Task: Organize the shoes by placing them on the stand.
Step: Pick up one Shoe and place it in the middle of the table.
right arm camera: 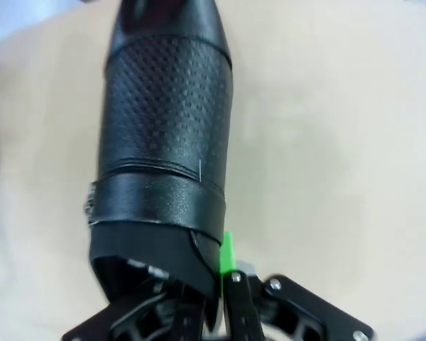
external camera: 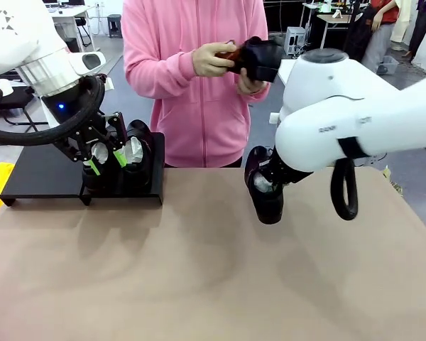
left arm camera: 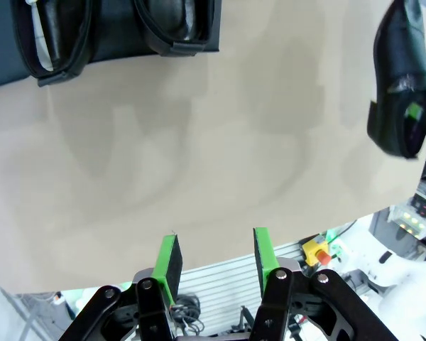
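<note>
Two glossy black shoes with white paper inside stand side by side at the right end of the stand. My left gripper hovers high over the table, short of them, open and holding nothing. In the left wrist view its fingers stand apart over bare table, with the two shoes on the stand at the top. My right gripper is shut on the heel rim of a third shoe, which hangs toe-down over the table. In the right wrist view this shoe stretches away from the gripper.
Across the table, a person in a pink top holds another black shoe in both hands, with a small brown brush against it. The left part of the stand is bare. The tan table stretches wide between the arms.
</note>
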Robot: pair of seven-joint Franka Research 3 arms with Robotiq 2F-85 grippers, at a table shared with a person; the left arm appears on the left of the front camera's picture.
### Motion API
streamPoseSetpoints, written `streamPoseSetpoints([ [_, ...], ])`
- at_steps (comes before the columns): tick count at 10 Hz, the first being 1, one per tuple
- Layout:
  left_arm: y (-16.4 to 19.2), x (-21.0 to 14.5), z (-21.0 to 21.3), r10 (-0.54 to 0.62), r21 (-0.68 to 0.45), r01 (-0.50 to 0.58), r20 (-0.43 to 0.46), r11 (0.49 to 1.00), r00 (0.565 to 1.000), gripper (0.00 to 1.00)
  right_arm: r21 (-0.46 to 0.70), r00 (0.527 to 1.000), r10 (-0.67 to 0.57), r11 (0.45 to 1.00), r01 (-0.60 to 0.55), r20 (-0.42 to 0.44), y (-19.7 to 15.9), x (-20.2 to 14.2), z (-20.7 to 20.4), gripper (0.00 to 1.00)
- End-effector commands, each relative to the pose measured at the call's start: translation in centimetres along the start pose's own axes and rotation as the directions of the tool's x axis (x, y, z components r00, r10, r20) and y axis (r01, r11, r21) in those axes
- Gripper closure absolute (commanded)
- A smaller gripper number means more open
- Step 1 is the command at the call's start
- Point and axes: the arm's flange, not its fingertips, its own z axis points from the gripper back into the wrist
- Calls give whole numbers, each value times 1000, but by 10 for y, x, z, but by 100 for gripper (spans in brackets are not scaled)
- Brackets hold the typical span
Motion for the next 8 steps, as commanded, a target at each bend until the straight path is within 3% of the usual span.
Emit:
streamPoseSetpoints([
  [1,3,-3,0,-1,11,1,2,1000,1000,45,50,1000,-23,998,23,1,8,-58,26,100],
  [3,3,-3,0,-1,11,1,2,1000,1000,45,109,999,-10,994,15,-40,38,-109,34,100],
  [4,3,-3,0,-1,11,1,2,1000,1000,45,118,1000,-20,993,21,-6,60,-128,35,100],
  [5,3,-3,0,-1,11,1,2,1000,1000,45,126,1000,-4,992,7,-25,79,-143,34,100],
  [6,3,-3,0,-1,11,1,2,1000,1000,45,99,998,-10,995,16,-58,92,-159,33,100],
  [8,3,-3,0,-1,11,1,2,1000,1000,45,165,984,-75,981,101,-159,110,-177,20,100],
])
